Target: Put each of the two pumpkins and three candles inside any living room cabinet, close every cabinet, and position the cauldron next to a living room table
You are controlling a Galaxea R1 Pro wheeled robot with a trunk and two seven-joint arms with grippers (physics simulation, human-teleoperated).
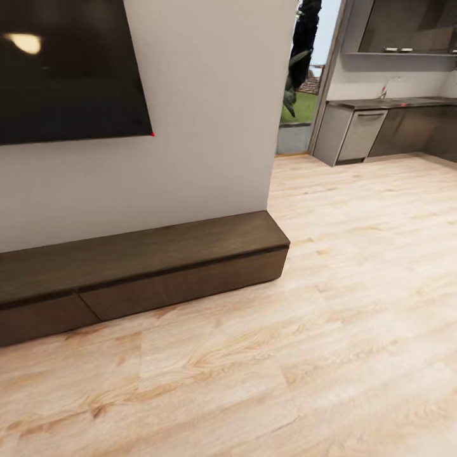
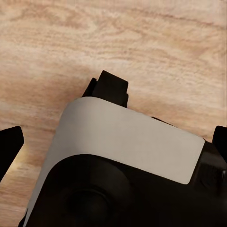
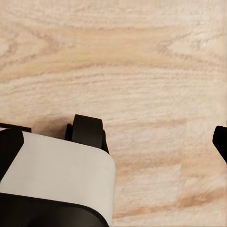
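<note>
The cabinet (image 1: pixel 158 254) is a long, low dark-brown unit along the white wall, running off the head view's left edge. Its right drawer front (image 1: pixel 190 282) sits flush; the left front (image 1: pixel 38 317) is cut by the frame edge. Pumpkins, candles, cauldron and table are out of view. My left gripper (image 2: pixel 113 149) is open, with one black fingertip (image 2: pixel 9 146) at each side edge of the left wrist view and nothing between them. My right gripper (image 3: pixel 113 146) is also open and empty, its fingertips (image 3: pixel 9 151) wide apart over the wood floor.
A dark TV screen (image 1: pixel 63 63) hangs above the cabinet. Light wood floor (image 1: pixel 317 349) stretches right toward a kitchen with grey counter units (image 1: pixel 362 133) and a plant (image 1: pixel 298 51) by a doorway. My own white-and-black base (image 2: pixel 127 142) (image 3: pixel 56 165) shows below both grippers.
</note>
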